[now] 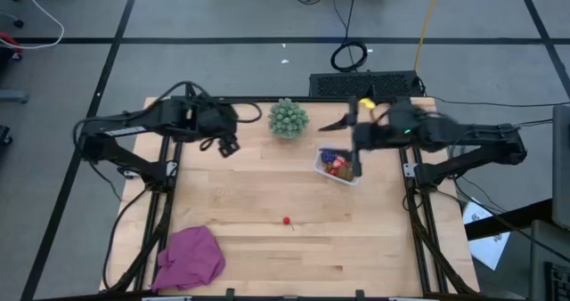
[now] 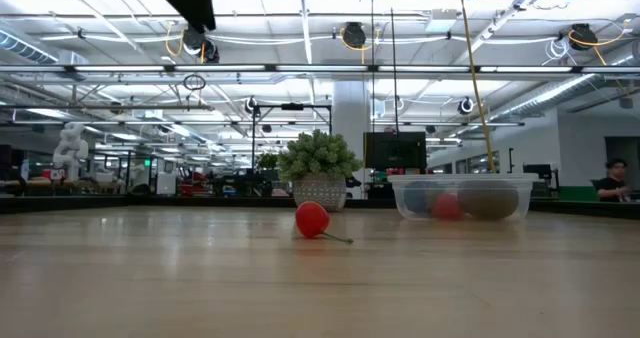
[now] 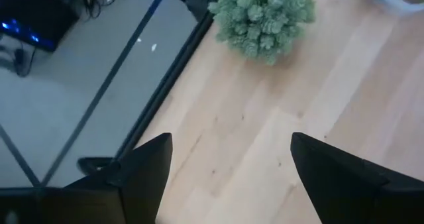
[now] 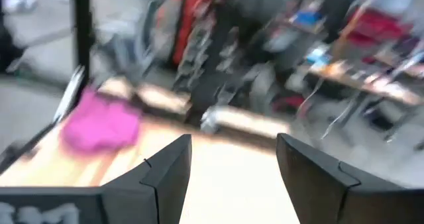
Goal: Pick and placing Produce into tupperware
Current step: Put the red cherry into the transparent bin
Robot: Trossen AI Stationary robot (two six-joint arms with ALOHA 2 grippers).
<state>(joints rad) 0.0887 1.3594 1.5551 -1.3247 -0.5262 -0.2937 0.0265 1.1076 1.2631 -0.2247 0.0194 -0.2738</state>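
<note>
My right gripper (image 4: 233, 177) hangs above the tupperware (image 1: 339, 166), fingers spread, nothing between them. Tupperware sits on the table's (image 1: 267, 203) right side, red and brown produce inside. One red berry (image 1: 286, 220) lies loose mid-table, nothing around it. Green potted plant (image 1: 289, 117) at the far edge, magenta cloth (image 1: 190, 256) near-left corner. Left gripper (image 3: 228, 177) spread, empty, beside the plant.

The table (image 1: 267, 185) is pale wood planks, smooth with a soft sheen. Below the right gripper (image 1: 356, 163), the tub (image 2: 462, 197) is clear, glossy plastic. The berry (image 2: 312, 219) looks shiny red plastic. Beside the left gripper (image 3: 228, 177), whose fingers are matt black, the plant (image 3: 262, 15) is rough, spiky green. The cloth (image 1: 190, 256) is soft, crumpled magenta fabric.
</note>
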